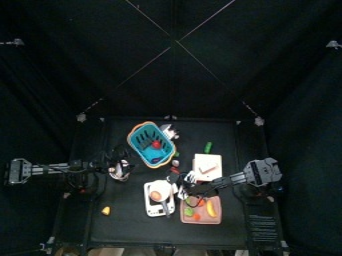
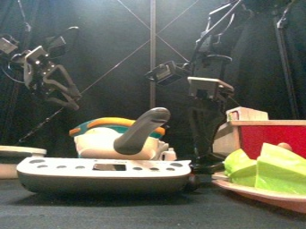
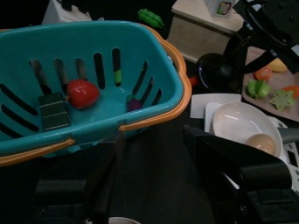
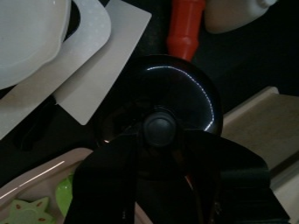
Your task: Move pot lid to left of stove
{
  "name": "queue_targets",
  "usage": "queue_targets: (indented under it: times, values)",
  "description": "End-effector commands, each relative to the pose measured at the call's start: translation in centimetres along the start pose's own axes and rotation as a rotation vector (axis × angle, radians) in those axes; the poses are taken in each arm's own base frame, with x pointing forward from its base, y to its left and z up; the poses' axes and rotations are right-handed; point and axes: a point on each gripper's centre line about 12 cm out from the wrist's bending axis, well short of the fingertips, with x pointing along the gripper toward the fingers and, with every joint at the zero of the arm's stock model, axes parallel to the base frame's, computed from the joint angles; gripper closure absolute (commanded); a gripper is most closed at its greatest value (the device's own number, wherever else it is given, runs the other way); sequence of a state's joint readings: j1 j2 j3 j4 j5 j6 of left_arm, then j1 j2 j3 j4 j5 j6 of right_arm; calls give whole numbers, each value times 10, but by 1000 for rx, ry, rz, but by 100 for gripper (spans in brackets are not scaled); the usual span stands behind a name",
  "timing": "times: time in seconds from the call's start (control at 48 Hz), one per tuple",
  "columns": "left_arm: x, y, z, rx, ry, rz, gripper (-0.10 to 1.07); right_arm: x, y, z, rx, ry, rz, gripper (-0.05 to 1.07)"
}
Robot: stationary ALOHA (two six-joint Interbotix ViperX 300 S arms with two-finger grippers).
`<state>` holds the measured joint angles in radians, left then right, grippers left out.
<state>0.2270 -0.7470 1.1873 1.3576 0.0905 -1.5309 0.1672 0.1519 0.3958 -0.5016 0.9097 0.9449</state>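
Note:
The black round pot lid (image 4: 176, 92) with its knob shows close up in the right wrist view. My right gripper (image 4: 158, 131) is open just above the knob. In the top view the lid (image 1: 191, 178) is just right of the white stove (image 1: 158, 195), which has an orange-brown patch on top. The stove's white edge (image 4: 100, 57) lies beside the lid. From the left wrist view the lid (image 3: 216, 68) sits beyond the basket under the right arm. My left gripper (image 3: 158, 179) is open and empty beside the teal basket (image 3: 82, 79).
The teal basket (image 1: 151, 143) holds a red tomato (image 3: 79, 93). A cream slab (image 1: 206, 165) lies right of it. A pink tray of vegetables (image 1: 201, 210) sits at the front right. Green vegetables (image 2: 269, 170) stand near the front camera.

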Motion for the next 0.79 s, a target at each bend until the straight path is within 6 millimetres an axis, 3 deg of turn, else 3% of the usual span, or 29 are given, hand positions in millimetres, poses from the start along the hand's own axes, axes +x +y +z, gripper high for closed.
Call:
queue_targets:
  times: [0.0,0.458,0.625,0.771]
  values:
    - [0,-1,6,1,-14,-1,7,-29,-3,17,21,-76,33,33]
    - [0,-1,6,1,-13,-2,7,-65,-20,34,17,-115,-31,33]
    - [0,-1,6,1,-12,-4,7,-76,-11,52,30,-183,25,33]
    - [-1,0,8,4,-23,2,7,-81,9,70,34,-258,123,33]
